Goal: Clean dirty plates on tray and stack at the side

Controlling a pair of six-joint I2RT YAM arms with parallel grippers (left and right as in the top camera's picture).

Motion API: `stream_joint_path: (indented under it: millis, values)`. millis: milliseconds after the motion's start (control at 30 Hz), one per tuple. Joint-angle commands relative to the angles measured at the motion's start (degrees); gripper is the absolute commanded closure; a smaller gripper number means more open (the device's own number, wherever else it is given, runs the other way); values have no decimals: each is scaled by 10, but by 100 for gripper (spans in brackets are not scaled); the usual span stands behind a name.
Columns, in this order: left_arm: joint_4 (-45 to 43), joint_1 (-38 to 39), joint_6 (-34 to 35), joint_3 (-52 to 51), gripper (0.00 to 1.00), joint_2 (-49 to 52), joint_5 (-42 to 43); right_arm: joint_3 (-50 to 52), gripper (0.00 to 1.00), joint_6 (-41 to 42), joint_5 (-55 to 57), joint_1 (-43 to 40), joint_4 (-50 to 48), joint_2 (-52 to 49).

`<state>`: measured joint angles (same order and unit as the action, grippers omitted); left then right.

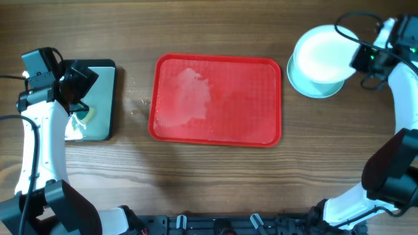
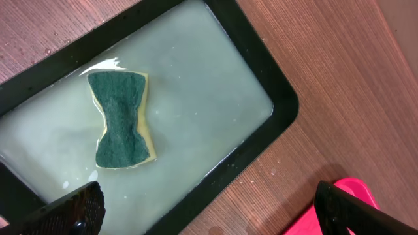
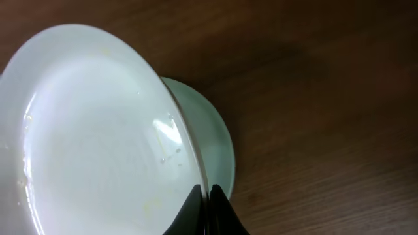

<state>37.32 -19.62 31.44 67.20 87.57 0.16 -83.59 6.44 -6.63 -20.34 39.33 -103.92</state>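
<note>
The red tray (image 1: 261, 98) lies mid-table with a wet soapy smear and no plates on it; its corner shows in the left wrist view (image 2: 356, 189). My right gripper (image 3: 207, 199) is shut on the rim of the white plate (image 3: 91, 143), holding it tilted over a pale aqua plate (image 3: 215, 140) on the table at the right. From overhead the white plate (image 1: 323, 52) covers most of the aqua plate (image 1: 313, 88). My left gripper (image 2: 209, 212) is open and empty above the dark water tray's edge.
A dark narrow tray (image 2: 281, 98) of greenish water at the far left holds a green and yellow sponge (image 2: 121, 121). From overhead the dark tray (image 1: 104, 98) lies left of the red tray. Water drops dot the wood between them.
</note>
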Motion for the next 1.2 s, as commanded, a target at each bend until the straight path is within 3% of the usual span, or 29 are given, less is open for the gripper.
stream_joint_path:
  millis: [0,100,133,167,200,233,433,733,1167]
  values:
    - [0,-1,3,6,0,0,4,26,96,20,-20,-2,-18,-8]
    - [0,-1,3,6,0,0,4,39,91,30,-5,-2,-31,-8]
    - [0,-1,3,6,0,0,4,39,83,30,-5,-2,-31,-9]
    - [0,-1,3,6,0,0,4,39,61,30,-5,-2,-31,-9]
    - [0,-1,3,6,0,0,4,39,21,30,-5,-2,-34,-9]
    - [0,-1,3,6,0,0,4,38,0,30,-8,-2,-38,-9]
    - [0,-1,3,6,0,0,5,37,0,30,-103,-1,-18,39]
    - [0,-1,3,6,0,0,4,37,0,43,-114,54,137,286]
    - [0,-1,3,6,0,0,4,37,0,70,-107,70,162,302]
